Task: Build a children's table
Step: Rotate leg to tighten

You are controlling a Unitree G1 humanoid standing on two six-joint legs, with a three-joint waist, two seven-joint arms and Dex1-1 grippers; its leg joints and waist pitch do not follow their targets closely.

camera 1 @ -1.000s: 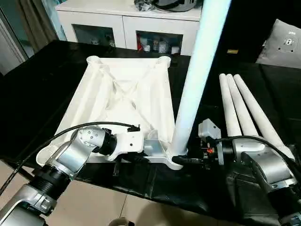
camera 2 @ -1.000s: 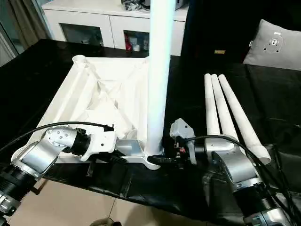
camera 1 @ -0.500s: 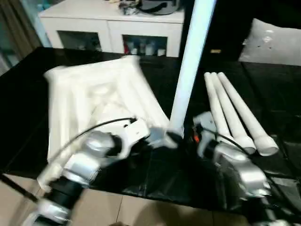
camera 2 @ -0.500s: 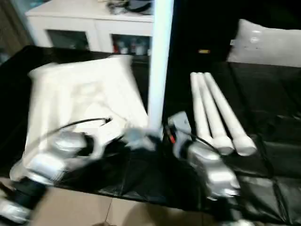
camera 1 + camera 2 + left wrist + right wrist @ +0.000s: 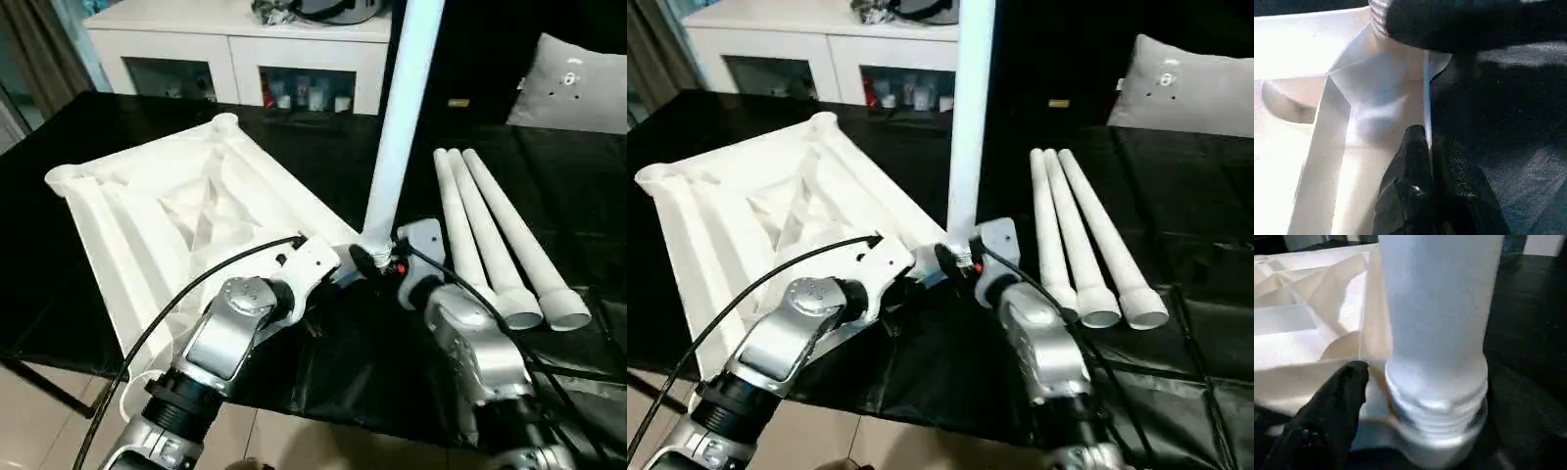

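across the black-covered work surface (image 5: 118,127) the children's table top (image 5: 167,211) lies upside down, ribbed underside facing up, which looks deliberate: the corner sockets are open to receive legs. it is smooth white moulded plastic, rectangular, with diagonal ribs crossing the middle and a rounded socket at each corner, and it sits skewed, one corner turned toward the robot.

from that near corner one leg (image 5: 402,108) stands upright, a long round tapered white tube. the right wrist view shows ridged threads at its base, seated in the near corner socket (image 5: 1442,443) but with some threads above the rim, so i judge it is not fully screwed down.

three spare legs (image 5: 495,230) lie side by side on the black cover to the robot's right, well apart from the top, wide ends toward the robot, probably staged for the other sockets.

the left gripper (image 5: 1432,161) has its two black fingers pressed together on the thin rim wall of the table top just beside the socket, most likely to stop the light plastic from turning.

the right gripper (image 5: 377,262) sits at the foot of the upright leg; its fingers are spread, not closed on the leg.
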